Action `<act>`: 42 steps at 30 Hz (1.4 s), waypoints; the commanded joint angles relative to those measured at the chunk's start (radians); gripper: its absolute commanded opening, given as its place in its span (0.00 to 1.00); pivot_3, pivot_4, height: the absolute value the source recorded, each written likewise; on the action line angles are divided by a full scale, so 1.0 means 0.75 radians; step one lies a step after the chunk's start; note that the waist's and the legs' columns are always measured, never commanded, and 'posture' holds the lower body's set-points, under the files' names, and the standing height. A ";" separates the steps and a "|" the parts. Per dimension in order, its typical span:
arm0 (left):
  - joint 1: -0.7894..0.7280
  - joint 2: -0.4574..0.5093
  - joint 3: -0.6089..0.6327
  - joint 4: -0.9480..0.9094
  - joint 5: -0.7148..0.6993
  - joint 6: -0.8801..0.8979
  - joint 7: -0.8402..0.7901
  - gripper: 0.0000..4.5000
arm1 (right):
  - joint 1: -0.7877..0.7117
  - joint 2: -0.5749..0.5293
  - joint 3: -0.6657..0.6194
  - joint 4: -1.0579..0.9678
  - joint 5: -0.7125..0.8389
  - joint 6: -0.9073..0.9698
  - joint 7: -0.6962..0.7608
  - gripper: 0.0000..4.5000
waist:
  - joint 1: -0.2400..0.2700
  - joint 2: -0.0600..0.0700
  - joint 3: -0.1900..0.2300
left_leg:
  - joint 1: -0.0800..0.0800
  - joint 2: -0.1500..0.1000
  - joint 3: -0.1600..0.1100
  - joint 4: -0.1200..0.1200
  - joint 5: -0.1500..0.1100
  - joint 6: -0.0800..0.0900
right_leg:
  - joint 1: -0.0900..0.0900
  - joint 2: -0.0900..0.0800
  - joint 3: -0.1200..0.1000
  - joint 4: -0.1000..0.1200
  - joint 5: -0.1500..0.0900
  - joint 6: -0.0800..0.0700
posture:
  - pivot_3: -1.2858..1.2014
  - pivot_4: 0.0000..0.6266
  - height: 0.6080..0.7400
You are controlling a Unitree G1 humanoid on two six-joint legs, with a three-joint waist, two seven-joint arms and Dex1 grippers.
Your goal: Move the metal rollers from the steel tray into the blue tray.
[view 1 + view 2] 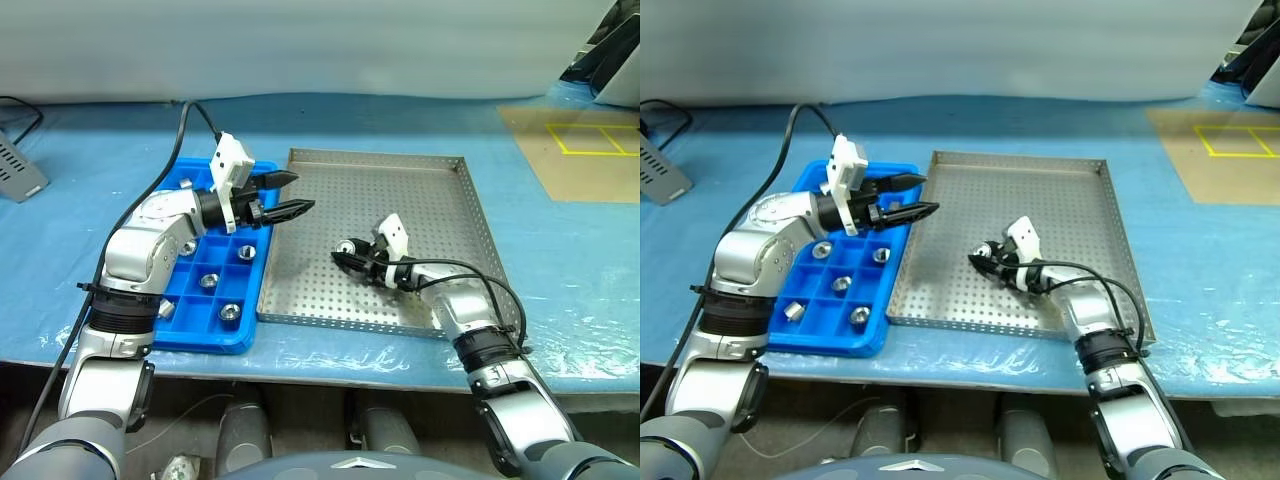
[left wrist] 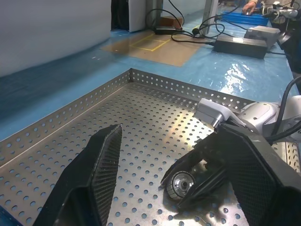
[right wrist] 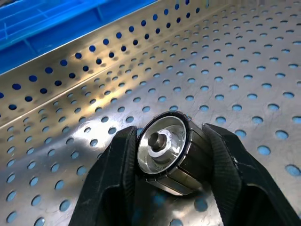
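Large square shallow steel tray (image 1: 400,190), perforated floor, low rim, flat on surface. One small shiny silver metal roller (image 3: 168,151) on tray floor, on its side, central hole showing, clamped between two black fingers (image 3: 117,169). Bright blue gridded plastic tray (image 1: 196,335) just beside steel tray's left edge. At least six rollers (image 1: 229,312) sit in separate blue compartments.

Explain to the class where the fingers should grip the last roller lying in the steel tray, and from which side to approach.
Grip the roller across its curved wall. It lies on its side on the steel tray, bore facing up the fingers, so coming in low along that axis puts one finger on each flank, as the right gripper shows.
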 commanded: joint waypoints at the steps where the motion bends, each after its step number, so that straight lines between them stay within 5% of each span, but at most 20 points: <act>1: 0.008 0.030 0.025 -0.031 -0.006 -0.013 0.005 0.76 | -0.018 0.013 0.007 0.215 -0.063 -0.116 0.037 0.39 | 0.000 0.000 0.000 | 0.001 0.000 0.000 0.000 0.000 0.000 | 0.001 0.000 0.000 0.000 0.000 0.000 | 0.43 0.24 1.00; 8: 0.029 0.104 0.100 -0.079 -0.031 -0.008 0.036 0.76 | -0.149 0.034 -0.077 0.575 -0.039 -0.370 0.184 0.39 | 0.002 -0.003 -0.002 | 0.005 0.000 0.000 0.000 0.000 0.000 | 0.006 0.000 0.000 0.000 0.000 0.000 | 0.45 0.24 1.00; 17: 0.155 0.305 0.277 -0.110 -0.018 -0.028 0.087 0.76 | -0.343 0.200 -0.055 0.098 0.074 0.053 0.218 0.39 | 0.007 -0.002 -0.001 | -0.015 0.003 0.000 -0.003 0.000 0.000 | -0.017 0.002 -0.003 0.001 -0.001 -0.003 | 0.51 0.24 1.00; 26: 0.439 0.298 0.471 -0.448 -0.123 0.101 0.304 0.76 | -0.595 0.408 0.037 0.093 0.074 0.206 0.283 0.39 | 0.091 -0.003 0.000 | -0.029 0.007 -0.002 -0.004 0.001 -0.002 | -0.030 0.002 -0.009 0.007 -0.004 -0.008 | 0.60 0.24 1.00; 34: 0.736 0.365 0.819 -0.645 -0.180 0.163 0.411 0.76 | -0.704 0.511 0.097 0.312 -0.001 0.124 0.361 0.39 | 0.155 -0.004 0.000 | -0.028 0.011 -0.005 -0.007 0.003 -0.007 | -0.030 0.001 -0.009 0.008 -0.004 -0.007 | 0.66 0.24 1.00; 42: 1.017 0.280 1.041 -0.884 -0.277 0.219 0.532 0.76 | -0.788 0.618 0.088 0.529 -0.070 -0.008 0.360 0.39 | 0.220 -0.004 0.000 | -0.029 0.013 -0.009 -0.009 0.003 -0.008 | -0.033 0.001 -0.009 0.007 -0.005 -0.007 | 0.72 0.24 1.00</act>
